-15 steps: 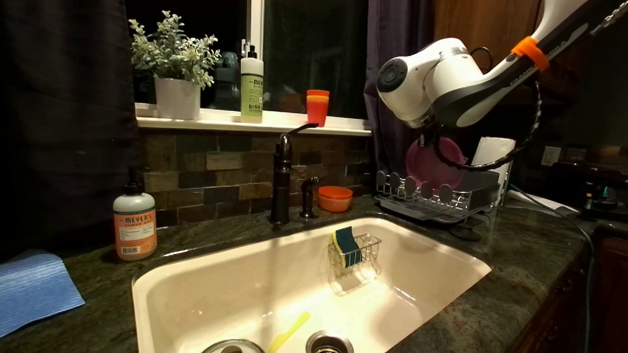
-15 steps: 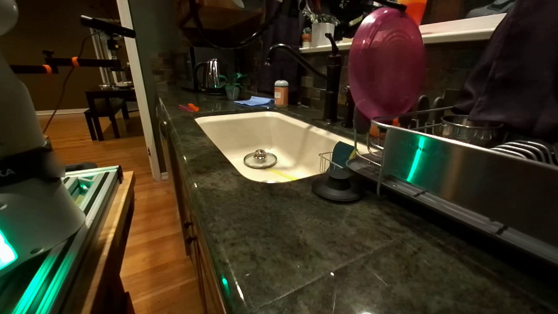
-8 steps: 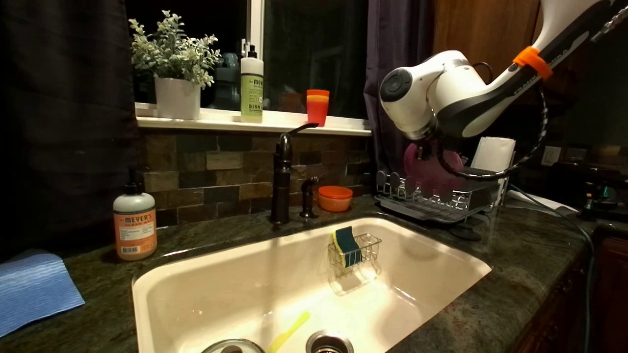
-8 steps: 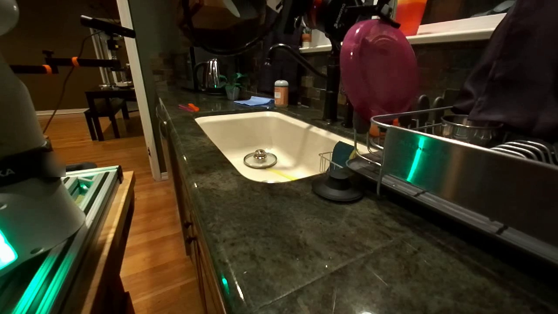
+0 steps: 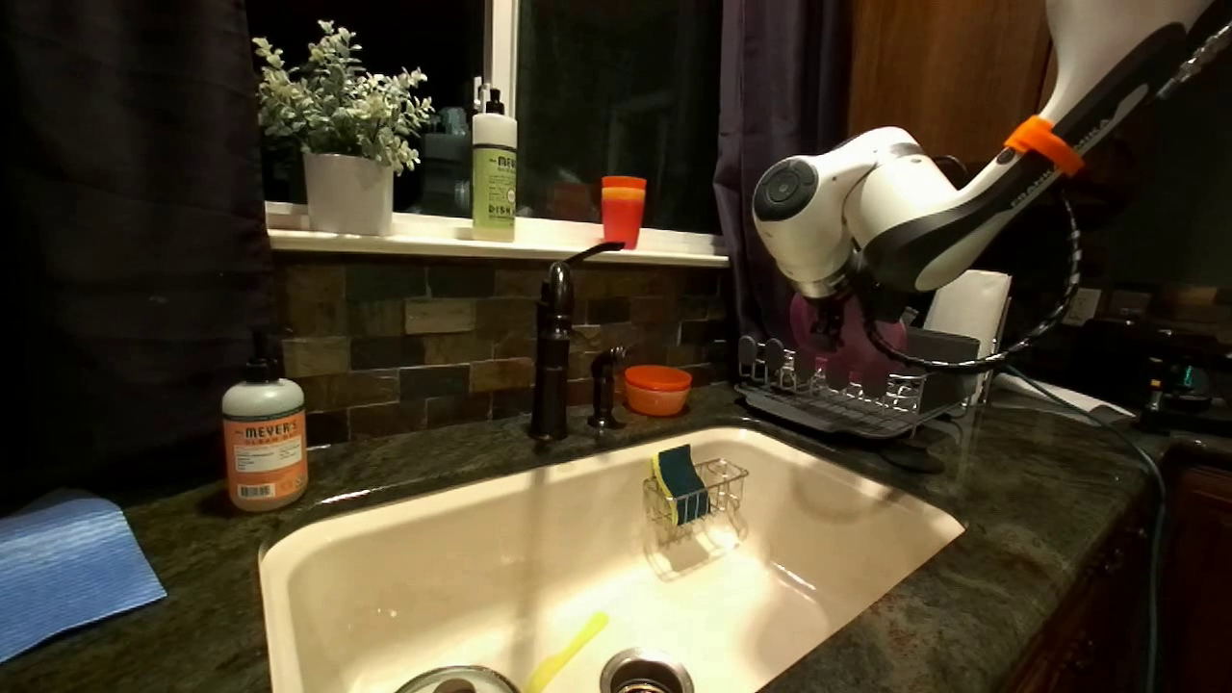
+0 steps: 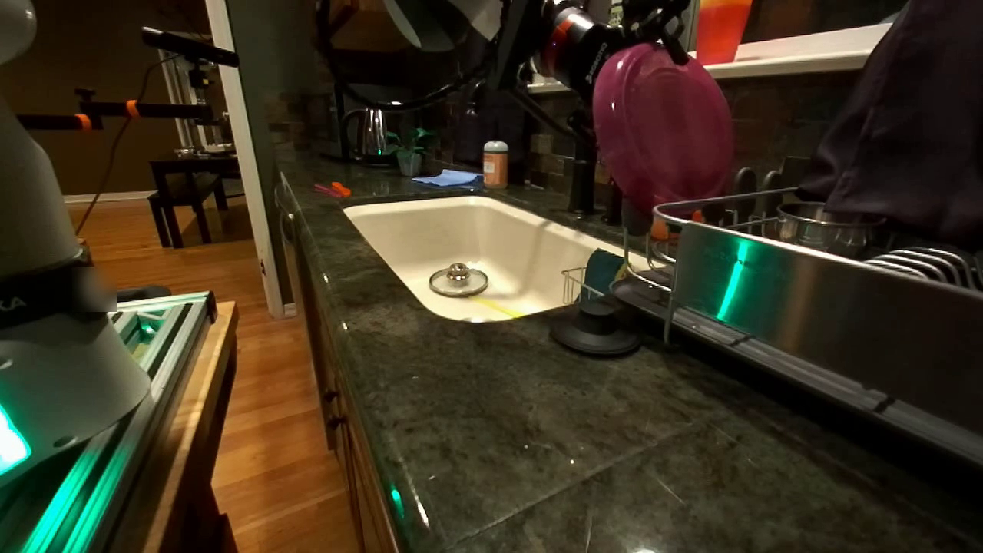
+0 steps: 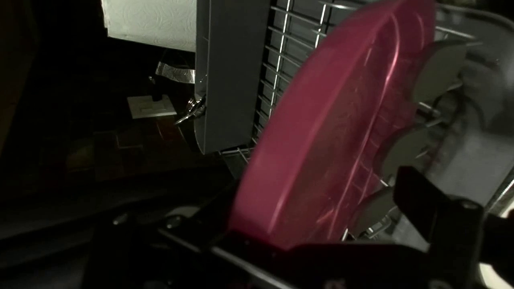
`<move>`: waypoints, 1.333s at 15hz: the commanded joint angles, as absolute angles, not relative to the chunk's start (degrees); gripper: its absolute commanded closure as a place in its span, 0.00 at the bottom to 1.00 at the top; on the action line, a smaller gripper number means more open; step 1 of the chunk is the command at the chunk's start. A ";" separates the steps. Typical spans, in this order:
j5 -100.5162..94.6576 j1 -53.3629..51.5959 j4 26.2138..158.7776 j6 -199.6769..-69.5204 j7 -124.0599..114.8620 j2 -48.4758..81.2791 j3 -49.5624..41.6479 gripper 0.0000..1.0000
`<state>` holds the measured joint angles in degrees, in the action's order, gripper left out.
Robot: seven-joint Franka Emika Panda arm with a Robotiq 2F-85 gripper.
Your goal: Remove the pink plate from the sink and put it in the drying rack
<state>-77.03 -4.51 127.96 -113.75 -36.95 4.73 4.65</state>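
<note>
Plate (image 6: 664, 127), pink and probably plastic, should handle light and fairly stiff, slick if wet, unlikely to break; its raised rim looks best for pinching. It stands on edge, leaning, within the drying rack (image 6: 799, 296); whether a slot seats it I cannot tell. The gripper (image 7: 315, 196) has its jaws wide apart, astride the upper rim, seemingly not squeezing. Compared with half a second ago, plate and arm (image 5: 900, 207) sit lower.
</note>
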 commanded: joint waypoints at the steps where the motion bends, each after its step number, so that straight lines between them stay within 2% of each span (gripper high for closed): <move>1: -75.26 -4.08 129.14 -116.95 -38.20 4.88 4.47 0.00; 20: -72.66 -6.43 126.88 -113.02 -39.14 -0.04 6.90 0.00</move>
<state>-75.92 -5.70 127.10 -114.12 -38.66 1.72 6.41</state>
